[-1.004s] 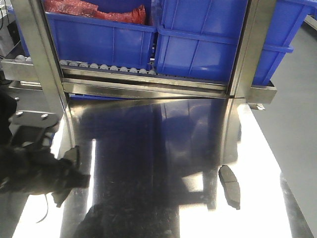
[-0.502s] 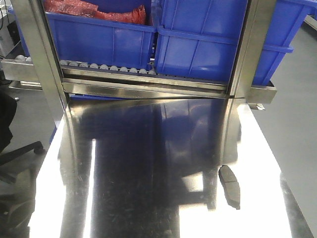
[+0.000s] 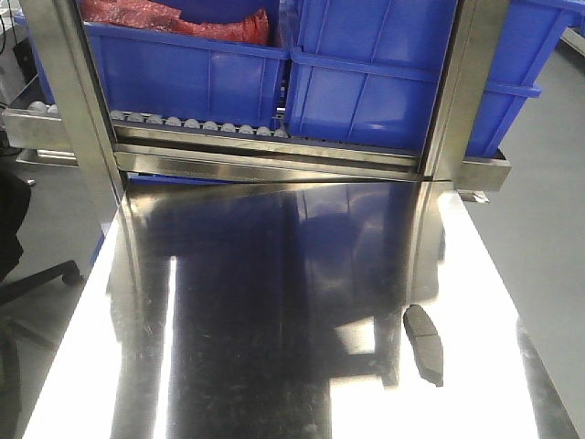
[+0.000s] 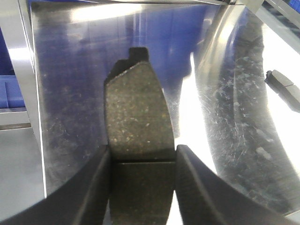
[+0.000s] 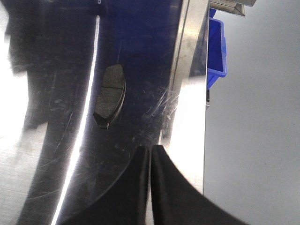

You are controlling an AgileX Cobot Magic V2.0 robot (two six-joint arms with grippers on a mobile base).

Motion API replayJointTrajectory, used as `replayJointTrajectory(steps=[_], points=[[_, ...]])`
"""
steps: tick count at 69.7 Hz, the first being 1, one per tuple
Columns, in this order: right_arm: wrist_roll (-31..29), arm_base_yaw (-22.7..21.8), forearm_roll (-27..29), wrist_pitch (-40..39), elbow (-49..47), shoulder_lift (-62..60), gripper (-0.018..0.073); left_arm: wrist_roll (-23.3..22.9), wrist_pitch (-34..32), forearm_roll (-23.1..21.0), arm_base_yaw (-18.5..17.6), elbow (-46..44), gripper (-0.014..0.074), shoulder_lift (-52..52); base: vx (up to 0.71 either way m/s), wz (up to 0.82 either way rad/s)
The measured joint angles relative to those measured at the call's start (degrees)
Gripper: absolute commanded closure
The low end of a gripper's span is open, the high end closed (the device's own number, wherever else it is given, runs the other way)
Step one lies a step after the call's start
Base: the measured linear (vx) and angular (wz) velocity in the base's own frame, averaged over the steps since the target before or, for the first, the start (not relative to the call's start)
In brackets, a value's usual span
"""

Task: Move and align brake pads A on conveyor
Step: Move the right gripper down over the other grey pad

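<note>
One grey brake pad (image 4: 136, 108), with a groove across its middle, is clamped between the fingers of my left gripper (image 4: 143, 154) and hangs above the shiny steel table (image 4: 70, 93). A second brake pad (image 3: 423, 343) lies flat on the table near its right side; it also shows as the pad (image 4: 283, 89) at the right of the left wrist view and the pad (image 5: 111, 93) ahead and left of my right gripper (image 5: 150, 150). That gripper is shut on nothing, above the table's right edge. The conveyor is this steel table. Neither arm shows in the front view.
Blue bins (image 3: 366, 73) sit on a roller rack (image 3: 201, 123) behind the table, framed by steel posts (image 3: 69, 101). Grey floor (image 5: 253, 117) drops off past the table's right edge. A black chair base (image 3: 37, 279) stands left of the table.
A second ago my left arm with its pad showed at the front view's lower left; it has since gone out of that view to the left. The pad on the table has not moved.
</note>
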Motion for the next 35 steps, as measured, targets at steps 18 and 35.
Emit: replayJointTrajectory(steps=[18, 35], points=[[0.00, 0.00, 0.00, 0.00, 0.00, 0.00, 0.0563, 0.00, 0.00, 0.00, 0.00, 0.00, 0.0433, 0.00, 0.00, 0.00], [0.00, 0.00, 0.00, 0.00, 0.00, 0.00, 0.0563, 0.00, 0.00, 0.00, 0.00, 0.00, 0.0433, 0.00, 0.00, 0.00]])
